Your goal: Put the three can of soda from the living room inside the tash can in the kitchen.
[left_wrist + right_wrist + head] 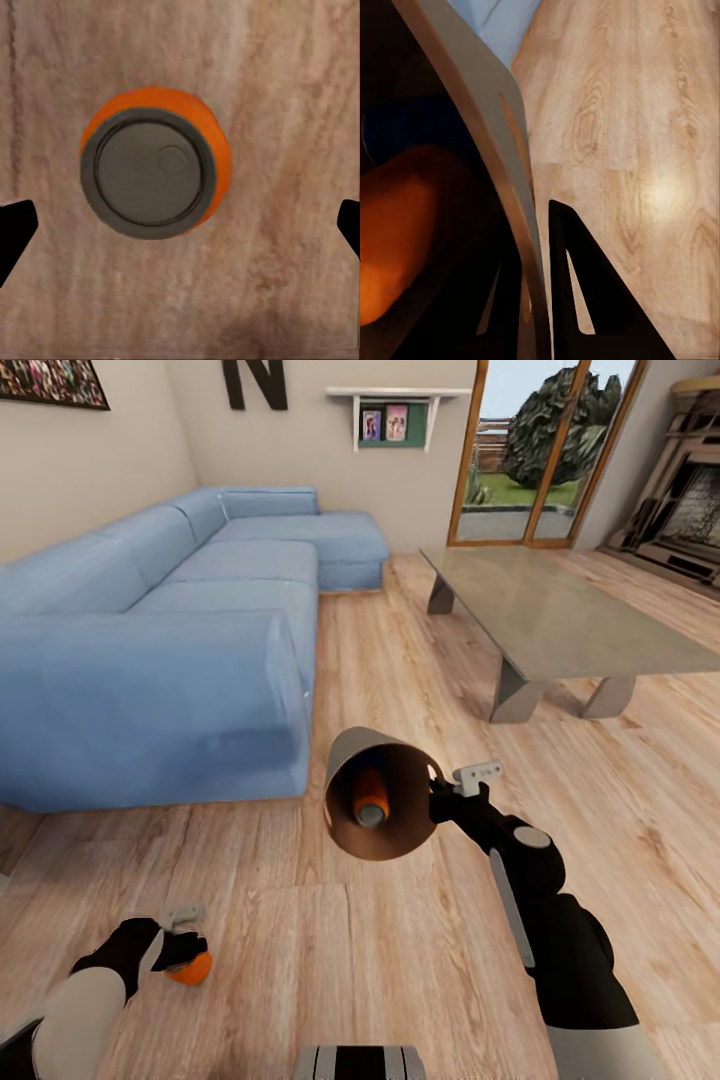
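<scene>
My right gripper (442, 792) is shut on the rim of the tash can (347, 752), holding it above the floor, tipped with its brown inside facing me. One orange can of soda (370, 800) lies inside it. In the right wrist view the bin's wall (472, 90) runs between my fingers (577, 300), with the orange can (397, 225) inside and a dark bluish patch beyond it that I cannot identify. A second orange can (193, 968) stands on the living room floor. My left gripper (178, 945) hangs over that can (154, 172), open (180, 232), its fingertips (15, 232) well apart and off it.
The long blue corner sofa (160, 630) fills the left. A glass low table (560, 615) stands to the right ahead, with the fireplace (690, 510) behind it. Glass doors (535, 450) and the black letter N (252, 382) are on the far wall. Wood floor (380, 650) runs between sofa and table.
</scene>
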Controlling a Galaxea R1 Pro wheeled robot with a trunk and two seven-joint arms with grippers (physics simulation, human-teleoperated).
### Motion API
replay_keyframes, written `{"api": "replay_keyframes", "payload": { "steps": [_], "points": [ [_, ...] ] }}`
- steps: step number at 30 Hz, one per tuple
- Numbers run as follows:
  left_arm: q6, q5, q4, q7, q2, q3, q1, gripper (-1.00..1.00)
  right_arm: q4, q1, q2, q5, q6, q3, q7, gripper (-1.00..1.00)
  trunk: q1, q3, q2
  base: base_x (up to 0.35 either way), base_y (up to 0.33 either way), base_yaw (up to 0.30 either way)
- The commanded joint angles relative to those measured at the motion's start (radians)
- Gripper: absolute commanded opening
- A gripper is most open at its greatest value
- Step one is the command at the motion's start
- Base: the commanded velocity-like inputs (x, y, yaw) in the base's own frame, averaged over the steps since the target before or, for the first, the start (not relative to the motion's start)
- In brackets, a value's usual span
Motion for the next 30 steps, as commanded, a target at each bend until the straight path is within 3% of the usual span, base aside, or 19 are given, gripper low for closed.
{"api": "replay_keyframes", "payload": {
  "steps": [1, 12, 30],
  "points": [
    [0.000, -0.001, 0.013, 0.003, 0.000, 0.000, 0.000, 1.00, -0.004, -0.006, -0.002, -0.014, 0.009, -0.001, 0.005, -1.00, 0.000, -0.004, 0.000, 0.000, 0.000, 0.000],
    [0.001, -0.001, 0.033, 0.020, -0.001, -0.001, 0.000, 1.00, -0.007, -0.020, -0.005, -0.013, 0.022, -0.009, 0.002, -1.00, 0.005, -0.046, -0.003, 0.000, 0.000, 0.000],
    [-0.013, 0.008, 0.022, 0.015, 0.000, -0.001, 0.000, 1.00, -0.007, -0.028, -0.005, -0.013, 0.022, -0.009, 0.002, -1.00, 0.005, -0.046, -0.003, 0.002, 0.000, 0.000]
  ]
}}
